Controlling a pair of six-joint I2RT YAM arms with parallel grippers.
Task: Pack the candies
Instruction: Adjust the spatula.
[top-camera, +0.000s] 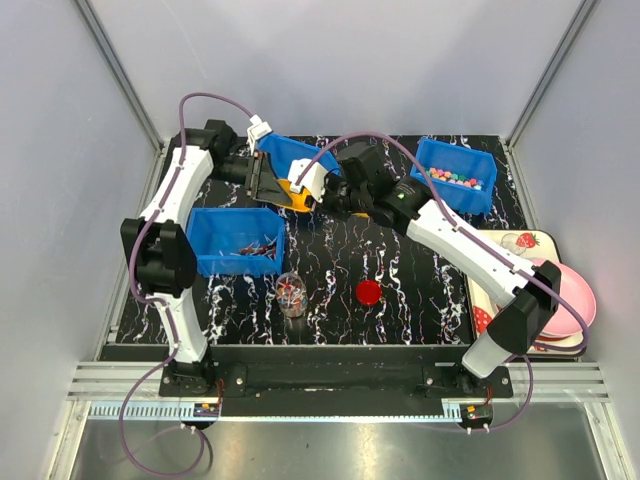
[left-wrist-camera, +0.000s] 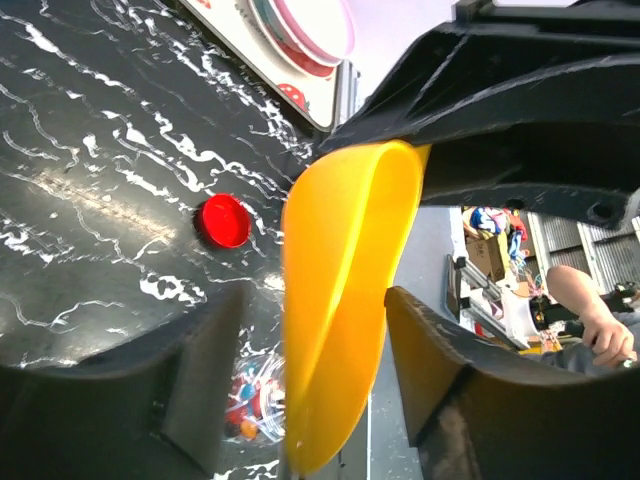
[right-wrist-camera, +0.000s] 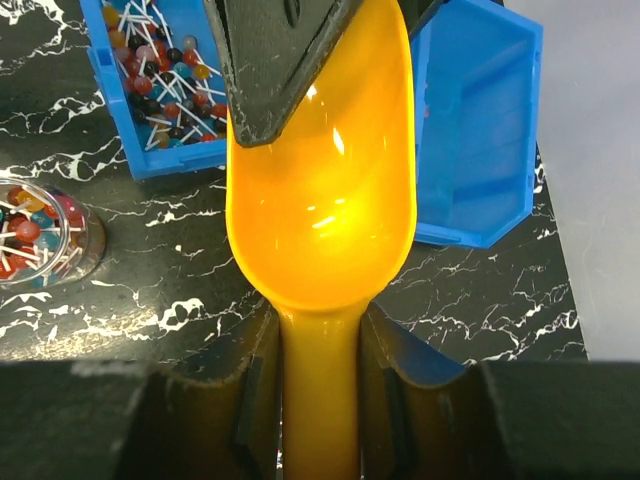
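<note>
An empty yellow scoop (right-wrist-camera: 320, 200) hangs over the table between both arms. My right gripper (right-wrist-camera: 320, 340) is shut on its handle. My left gripper (left-wrist-camera: 320, 380) straddles the scoop's bowl (left-wrist-camera: 340, 300), open, with a gap showing on each side of it. From above, the left gripper (top-camera: 275, 188) and right gripper (top-camera: 320, 200) meet at the scoop (top-camera: 297, 196). Candies lie in the near-left blue bin (top-camera: 250, 246) and in the far-right blue bin (top-camera: 455, 180). More candies sit in a small clear jar (top-camera: 290, 293).
A flat red lid (top-camera: 369, 292) lies right of the jar. An empty blue bin (right-wrist-camera: 480, 130) stands just behind the scoop. A tray (top-camera: 500, 240) with a pink plate (top-camera: 575, 300) is at the right edge.
</note>
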